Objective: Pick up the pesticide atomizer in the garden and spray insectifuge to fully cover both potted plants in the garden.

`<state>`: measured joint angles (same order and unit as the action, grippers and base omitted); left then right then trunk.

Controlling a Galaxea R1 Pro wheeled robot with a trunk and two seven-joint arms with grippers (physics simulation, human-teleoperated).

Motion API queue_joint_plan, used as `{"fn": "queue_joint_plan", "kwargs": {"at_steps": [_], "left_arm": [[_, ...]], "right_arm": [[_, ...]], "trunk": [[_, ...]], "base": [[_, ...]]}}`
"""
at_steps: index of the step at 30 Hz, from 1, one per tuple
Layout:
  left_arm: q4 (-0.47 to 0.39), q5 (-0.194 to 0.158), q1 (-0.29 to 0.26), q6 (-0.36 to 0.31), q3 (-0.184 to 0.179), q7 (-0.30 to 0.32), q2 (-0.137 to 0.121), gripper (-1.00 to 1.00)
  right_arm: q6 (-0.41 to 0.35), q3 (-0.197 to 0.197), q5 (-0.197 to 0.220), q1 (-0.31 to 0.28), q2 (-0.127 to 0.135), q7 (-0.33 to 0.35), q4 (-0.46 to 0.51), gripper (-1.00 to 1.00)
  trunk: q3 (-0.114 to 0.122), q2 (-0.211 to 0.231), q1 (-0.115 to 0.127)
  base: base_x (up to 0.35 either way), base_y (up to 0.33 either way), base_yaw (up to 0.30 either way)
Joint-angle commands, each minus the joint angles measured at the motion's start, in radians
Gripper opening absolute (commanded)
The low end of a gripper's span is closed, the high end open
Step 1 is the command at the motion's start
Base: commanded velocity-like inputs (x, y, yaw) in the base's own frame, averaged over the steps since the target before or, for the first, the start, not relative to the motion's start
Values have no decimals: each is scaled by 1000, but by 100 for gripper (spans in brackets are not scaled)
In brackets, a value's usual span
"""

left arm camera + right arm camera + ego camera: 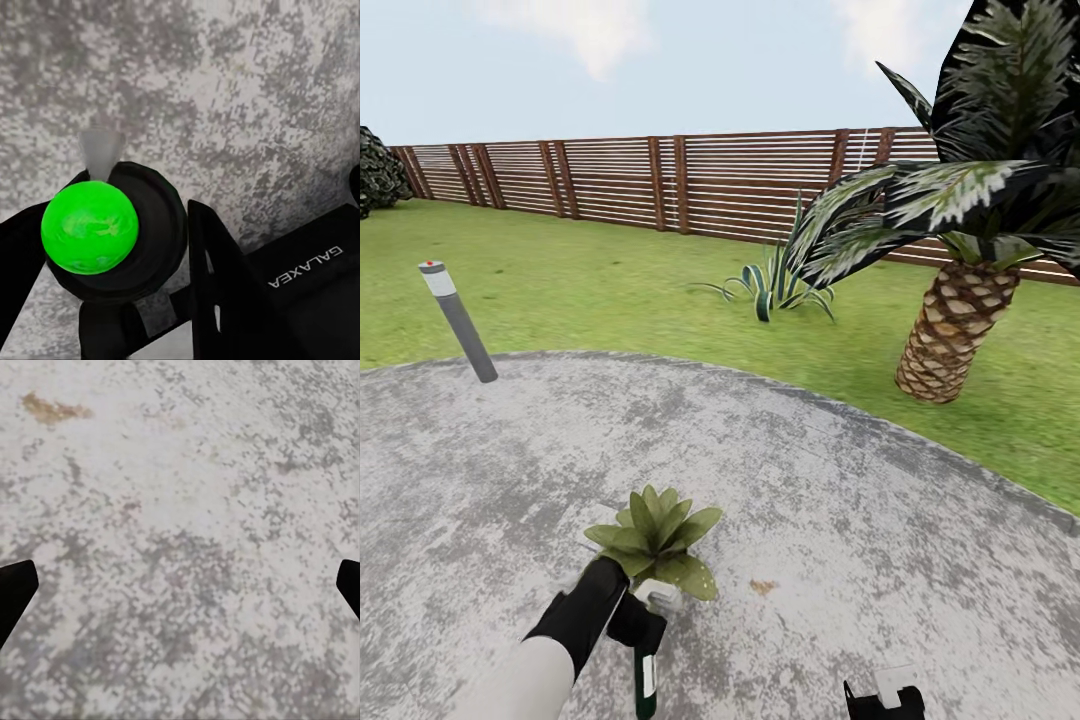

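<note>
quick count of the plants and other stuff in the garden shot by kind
Potted plant: 1
Striped agave: 1
Palm tree: 1
Dark shrub: 1
Bollard lamp post: 1
Atomizer bottle, in the left gripper: 1
Total: 6

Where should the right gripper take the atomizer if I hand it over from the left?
Grip the pesticide atomizer on its slim labelled body, which sticks out of the left gripper toward the robot. Bring the open right gripper in from the robot's right, jaws across that narrow body; the top end looks occupied.
</note>
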<state>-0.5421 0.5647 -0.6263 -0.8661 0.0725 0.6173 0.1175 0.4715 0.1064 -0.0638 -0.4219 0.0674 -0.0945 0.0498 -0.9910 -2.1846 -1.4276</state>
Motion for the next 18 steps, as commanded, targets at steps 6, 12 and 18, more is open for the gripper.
{"fn": "queue_joint_plan", "kwargs": {"at_steps": [6, 12, 18], "left_arm": [[30, 9, 44, 7, 7, 7, -4, -100], [47, 8, 57, 80, 13, 1, 1, -100], [15, -76, 57, 85, 19, -39, -1, -100]], "right_arm": [[1, 7, -7, -1, 0, -10, -1, 100], [1, 7, -7, -1, 0, -10, -1, 100], [1, 7, -7, 0, 0, -10, -1, 100]], "trunk": [[-1, 0, 0], [-1, 0, 0], [-1, 0, 0]], "base": [[0, 0, 0], [0, 0, 0], [0, 0, 0]]}}
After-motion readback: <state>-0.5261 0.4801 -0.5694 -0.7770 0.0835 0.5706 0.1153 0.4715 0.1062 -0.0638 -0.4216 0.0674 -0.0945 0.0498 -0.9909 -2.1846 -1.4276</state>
